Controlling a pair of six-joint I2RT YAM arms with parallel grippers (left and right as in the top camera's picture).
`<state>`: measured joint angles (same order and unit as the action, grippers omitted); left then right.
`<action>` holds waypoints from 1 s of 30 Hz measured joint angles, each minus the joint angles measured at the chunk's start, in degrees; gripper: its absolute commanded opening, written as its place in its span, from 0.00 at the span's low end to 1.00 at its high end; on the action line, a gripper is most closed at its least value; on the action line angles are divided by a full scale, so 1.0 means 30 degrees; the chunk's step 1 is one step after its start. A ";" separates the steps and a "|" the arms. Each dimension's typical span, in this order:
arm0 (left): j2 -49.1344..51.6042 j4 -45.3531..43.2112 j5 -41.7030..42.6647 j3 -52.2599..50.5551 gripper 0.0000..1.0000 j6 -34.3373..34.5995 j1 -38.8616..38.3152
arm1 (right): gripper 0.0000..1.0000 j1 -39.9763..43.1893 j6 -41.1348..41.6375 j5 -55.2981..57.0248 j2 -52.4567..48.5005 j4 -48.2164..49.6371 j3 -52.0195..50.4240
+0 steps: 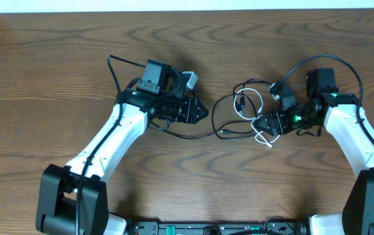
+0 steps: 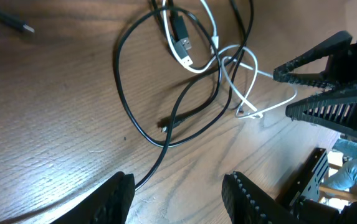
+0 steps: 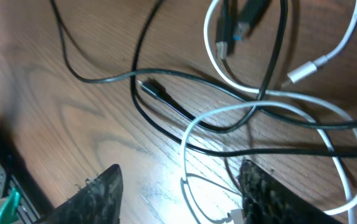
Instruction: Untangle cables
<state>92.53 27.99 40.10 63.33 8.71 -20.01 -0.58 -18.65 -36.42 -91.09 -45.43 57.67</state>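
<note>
The white cable (image 1: pixel 262 104) and the black cable (image 1: pixel 190 136) lie crossed over each other in loose loops on the wooden table, between my two grippers. My left gripper (image 1: pixel 203 112) is open and empty at the left end of the tangle. In the left wrist view the black cable (image 2: pixel 121 93) runs close past the left finger of that gripper (image 2: pixel 178 186), and the white cable (image 2: pixel 217 38) lies further off. My right gripper (image 1: pixel 260 124) is open low over the tangle's right side. In the right wrist view a white cable (image 3: pixel 303 72) strand lies between its fingers (image 3: pixel 181 186), ahead of the black cable (image 3: pixel 103 78).
The right gripper (image 2: pixel 290 90) shows open at the right of the left wrist view, just beyond the white loops. A thicker black wire (image 1: pixel 330 60) arcs over the right arm. The table's far edge (image 1: pixel 187 8) runs along the top.
</note>
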 measured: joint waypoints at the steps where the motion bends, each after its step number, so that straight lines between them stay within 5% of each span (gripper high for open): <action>1: 0.0131 0.0007 0.0000 0.0000 0.50 0.0000 -0.0051 | 0.53 -0.0087 -0.0036 0.0153 -0.0131 0.0000 -0.0036; 12: 0.0321 -0.0175 0.0000 0.0000 0.50 0.0000 -0.0277 | 0.31 -0.1013 -0.0648 0.1311 -0.0969 0.0087 -0.0823; 24: 0.0321 -0.0415 0.0000 0.0000 0.50 0.0000 -0.0277 | 0.36 -0.2215 -0.0481 0.1515 -0.2273 0.0532 -0.0896; 26: 0.0321 -0.0415 0.0000 0.0000 0.50 0.0000 -0.0277 | 0.10 -0.2608 -0.0357 0.1596 -0.2550 0.1027 -0.0896; 30: 0.0321 -0.0423 0.0000 0.0000 0.50 0.0007 -0.0277 | 0.01 -0.2892 0.0750 0.1661 -0.2841 0.1872 -0.0911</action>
<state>93.49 26.72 40.10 63.33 8.73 -20.84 -9.26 -16.40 -31.44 -99.61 -39.81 54.94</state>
